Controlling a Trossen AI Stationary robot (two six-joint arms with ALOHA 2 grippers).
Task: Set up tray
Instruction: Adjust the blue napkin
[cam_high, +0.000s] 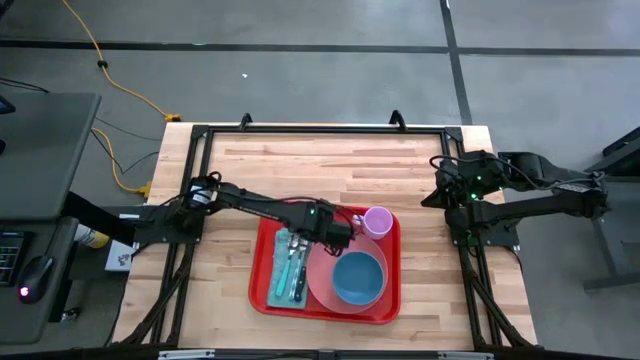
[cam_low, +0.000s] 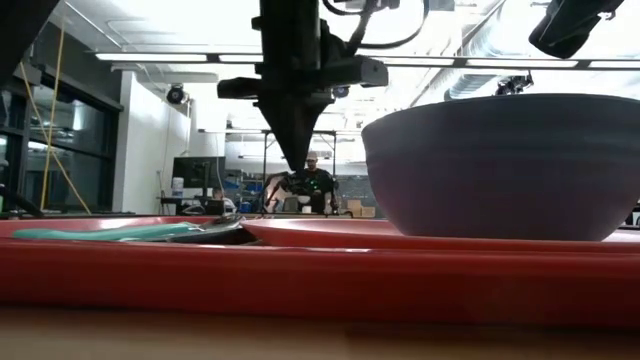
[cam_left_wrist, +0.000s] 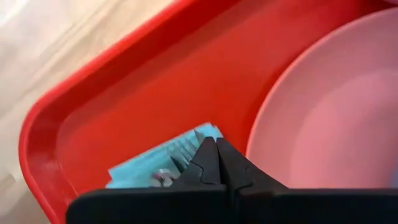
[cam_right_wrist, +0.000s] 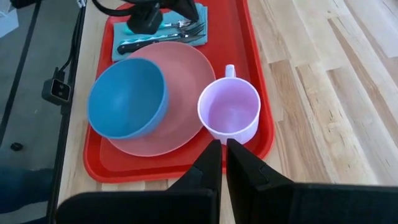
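Note:
The large red tray (cam_high: 385, 300) lies on the wooden table near its front edge. On the tray are a round pink plate (cam_right_wrist: 180, 68) with a blue bowl (cam_right_wrist: 127, 99) on it, a lilac mug (cam_right_wrist: 230, 112) standing upright at the tray's far right corner, and cutlery (cam_right_wrist: 168, 34) on a teal napkin (cam_left_wrist: 155, 158) at its left side. My left gripper (cam_high: 338, 236) is shut and points down over the tray, between napkin and plate; in the low view (cam_low: 300, 165) its tip hangs clear above the tray. My right gripper (cam_high: 435, 195) is shut and empty at the table's right edge.
The table's far half is bare wood (cam_high: 320, 160). A dark frame (cam_high: 320, 128) runs round the table's edges. In the low view the bowl (cam_low: 500, 165) stands large at the right, and a person sits far off in the room behind (cam_low: 313, 185).

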